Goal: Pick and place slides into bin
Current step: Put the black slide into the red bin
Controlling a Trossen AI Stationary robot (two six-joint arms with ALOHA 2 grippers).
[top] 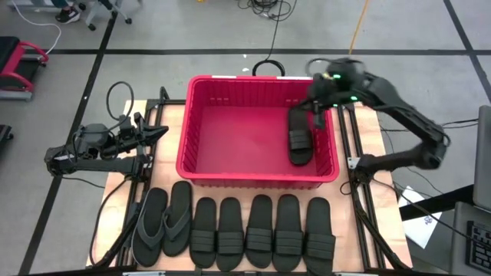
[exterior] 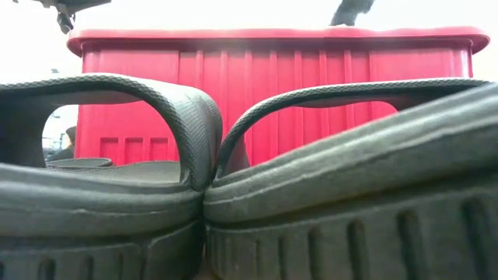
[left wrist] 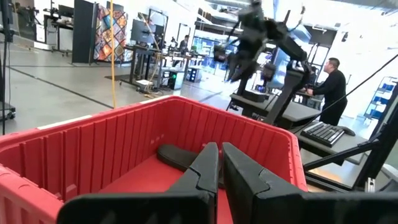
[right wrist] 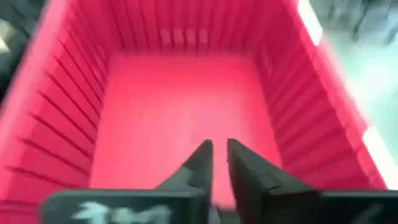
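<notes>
No brand, label or readable writing shows on any object. The large red rectangular plastic bin (top: 201, 165) sits at the table's centre, and one black rubber slide sandal with a ribbed band strap (top: 300, 138) lies flat on its floor against the right-hand wall. Outside the bin, along the table's near edge, five more black slide sandals (top: 261, 224) lie side by side in a row, with a longer dark grey thong flip-flop pair (top: 163, 222) at the row's left end.

The right gripper (top: 317, 107) hangs above the bin's far right corner, over the sandal inside, its fingers closed together and holding nothing. The left gripper (top: 159, 133) rests just left of the bin, fingers closed and empty.

The low view is nearly filled by two sandals' straps (exterior: 187, 117) and soles close to the lens, hiding most of the bin's front wall. The left wrist view shows the room beyond: desks, a keyboard (left wrist: 322, 132) and a person in dark clothing (left wrist: 331, 90) standing at a bench. The right wrist view shows only bare red floor between its closed fingers.
</notes>
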